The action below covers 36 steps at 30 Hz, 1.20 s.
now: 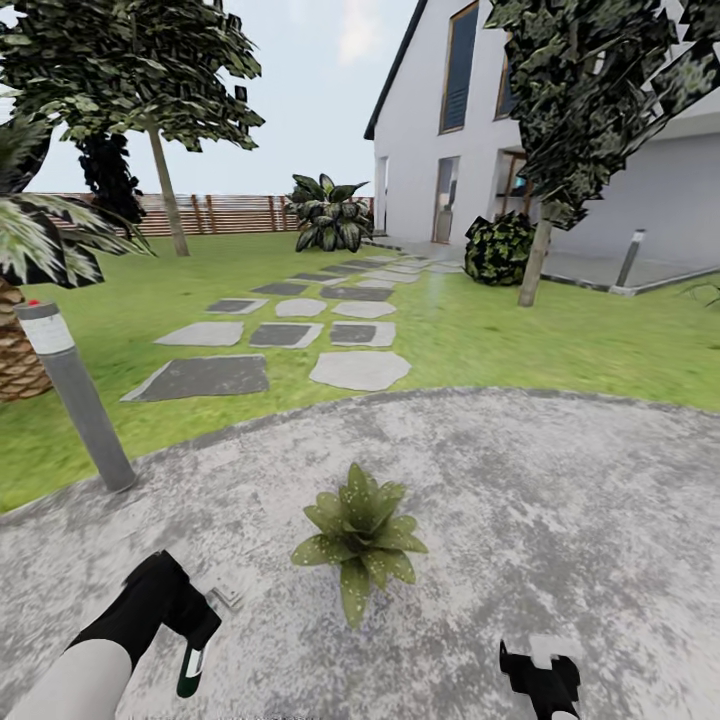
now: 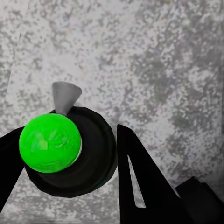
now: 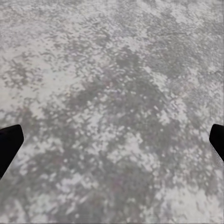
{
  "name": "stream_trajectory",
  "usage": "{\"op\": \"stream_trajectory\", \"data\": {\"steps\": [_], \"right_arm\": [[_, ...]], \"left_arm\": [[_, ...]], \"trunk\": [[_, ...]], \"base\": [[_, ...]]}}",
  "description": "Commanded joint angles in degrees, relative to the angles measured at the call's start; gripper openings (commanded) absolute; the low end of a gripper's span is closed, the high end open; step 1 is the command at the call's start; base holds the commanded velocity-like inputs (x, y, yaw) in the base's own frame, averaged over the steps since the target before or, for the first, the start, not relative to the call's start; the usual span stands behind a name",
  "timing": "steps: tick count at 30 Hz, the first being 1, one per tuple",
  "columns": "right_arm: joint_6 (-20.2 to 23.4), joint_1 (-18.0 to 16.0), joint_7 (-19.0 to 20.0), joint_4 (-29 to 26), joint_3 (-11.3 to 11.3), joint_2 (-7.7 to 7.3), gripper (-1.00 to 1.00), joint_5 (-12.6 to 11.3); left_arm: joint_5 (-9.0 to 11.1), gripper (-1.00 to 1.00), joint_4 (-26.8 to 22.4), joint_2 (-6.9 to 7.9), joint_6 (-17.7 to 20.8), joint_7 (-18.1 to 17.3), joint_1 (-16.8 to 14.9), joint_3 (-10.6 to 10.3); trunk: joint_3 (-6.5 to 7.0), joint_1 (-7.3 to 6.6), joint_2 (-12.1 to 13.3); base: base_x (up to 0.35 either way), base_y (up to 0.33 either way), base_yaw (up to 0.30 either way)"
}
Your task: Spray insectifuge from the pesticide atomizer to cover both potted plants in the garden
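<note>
The pesticide atomizer is clamped between the left gripper jaws, its body largely hidden by the wrist. The right gripper, cut off by the frame edge, is held with jaws apart. One potted plant is seen between them on open stone patio.

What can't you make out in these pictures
- Atomizer, left wrist view: seen end-on between the fingers, so label and trigger are hidden; in the head view the left gripper covers its top.
- Right gripper, head view: cut off by the bottom edge.
- Plant, head view: leaves hide any pot.
</note>
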Motion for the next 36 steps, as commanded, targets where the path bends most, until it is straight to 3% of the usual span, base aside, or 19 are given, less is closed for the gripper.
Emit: {"op": "stream_trajectory", "data": {"steps": [1, 9, 13, 14, 21, 24, 30, 36], "right_arm": [[-0.2, 0.0, -0.2, 0.0, 0.5, -0.04, 1.00, -0.6], [-0.2, 0.0, -0.2, 0.0, 0.5, -0.04, 1.00, -0.6], [-0.2, 0.0, -0.2, -0.1, 0.5, -0.06, 1.00, -0.6], [-0.2, 0.0, -0.2, -0.1, 0.5, -0.05, 1.00, -0.6], [-0.2, 0.0, -0.2, -0.1, 0.5, -0.05, 1.00, -0.6], [-0.2, 0.0, -0.3, -0.1, 0.5, -0.04, 1.00, -0.6], [-0.2, 0.0, -0.3, -0.1, 0.5, -0.04, 1.00, -0.6], [-0.2, 0.0, -0.3, -0.1, 0.5, -0.04, 1.00, -0.6]], "left_arm": [[-0.3, -1.00, -0.1, -0.01, 0.4, -0.4, -0.1, 0.2], [-0.3, -1.00, -0.1, 0.05, 0.5, 0.3, -0.1, 0.3], [0.4, -1.00, 0.0, -0.22, 0.7, 7.5, 0.0, 0.5], [0.4, -1.00, 0.0, -0.28, 0.7, 7.8, 0.0, 0.5], [0.6, -1.00, 0.1, -0.73, 0.9, 8.2, 0.0, 0.6], [0.7, -1.00, 0.0, -1.11, 0.9, 8.2, -0.2, 0.5], [2.7, -1.00, 0.0, -1.25, 1.0, 8.3, -0.4, 0.3], [2.9, -1.00, 0.0, -1.26, 0.9, 8.3, -0.5, 0.3]], "trunk": [[-0.06, -0.01, 0.0], [-0.06, -0.01, 0.0], [-0.06, -0.01, 0.0], [-0.06, -0.01, 0.0], [-0.06, -0.01, 0.0], [-0.06, -0.01, 0.0], [-0.06, -0.01, 0.0], [-0.06, -0.01, 0.0]], "base": [[0.000, -0.274, 0.278], [-0.073, -0.269, 0.264], [-0.213, -0.217, 0.056], [-0.242, -0.198, 0.006], [-0.069, -0.052, 0.052], [-0.002, -0.002, 0.248], [0.032, -0.057, 0.274], [0.131, -0.228, 0.278]]}}
